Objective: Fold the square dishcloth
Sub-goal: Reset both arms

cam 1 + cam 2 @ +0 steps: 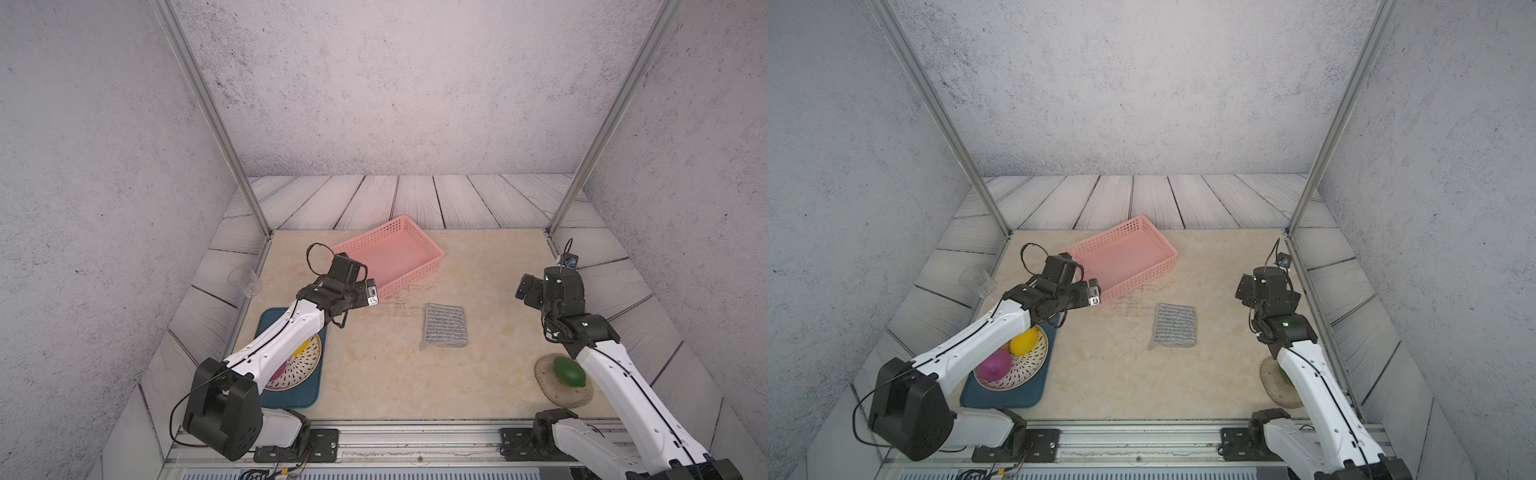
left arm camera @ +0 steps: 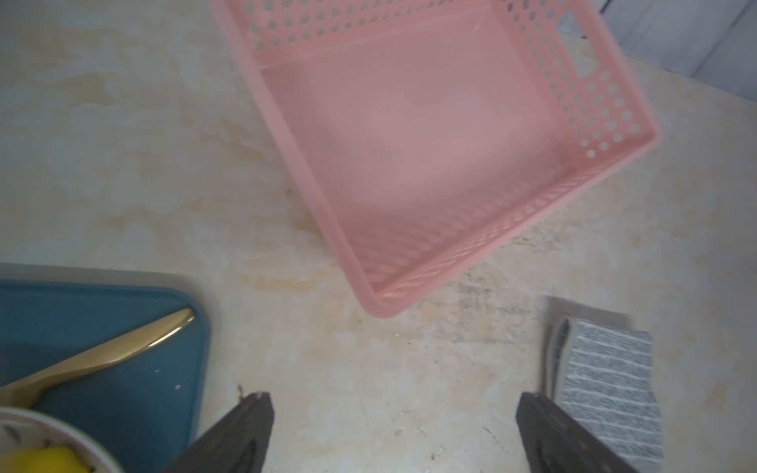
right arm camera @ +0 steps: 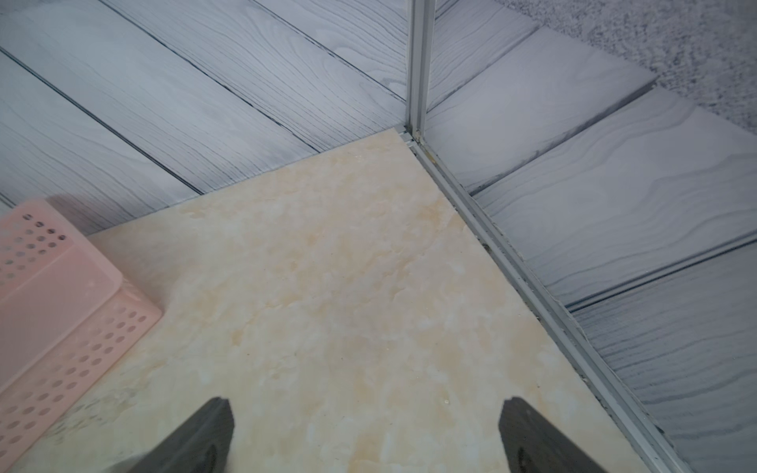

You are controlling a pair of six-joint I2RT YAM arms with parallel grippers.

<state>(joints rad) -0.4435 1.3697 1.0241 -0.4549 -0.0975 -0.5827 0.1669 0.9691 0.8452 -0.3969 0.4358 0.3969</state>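
Fingers of both arms and the folded cloth, seen from above and from each wrist. The left fingers (image 2: pixel 245 430) stood spread wide, with bare bench (image 1: pixel 374 374) showing between the two dark tips. They held nothing and touched nothing. The right fingers (image 3: pixel 205 434) were equally wide apart over bare bench near the far right corner, and they too were empty. The square dishcloth (image 1: pixel 444 326) (image 1: pixel 1176 325) lay on the bench between the two arms, well apart from both, grey with thin white stripes. The left wrist view showed it doubled into layers, with a stacked edge visible along one side (image 2: pixel 610 381). One dark fingertip overlapped it in that view only; both top views showed clear bench between them. The pink basket (image 1: pixel 432 249) sat just beyond the cloth, near but not touching, with nothing inside. A blue tray (image 1: pixel 307 395) under the left arm (image 1: pixel 291 328) carried a perforated dish (image 1: pixel 1034 365) holding a yellow fruit (image 1: pixel 1023 341) and a magenta one (image 1: pixel 994 365). A green fruit (image 1: pixel 569 371) rested on a round mat (image 1: pixel 557 395) beside the right arm (image 1: pixel 615 374).
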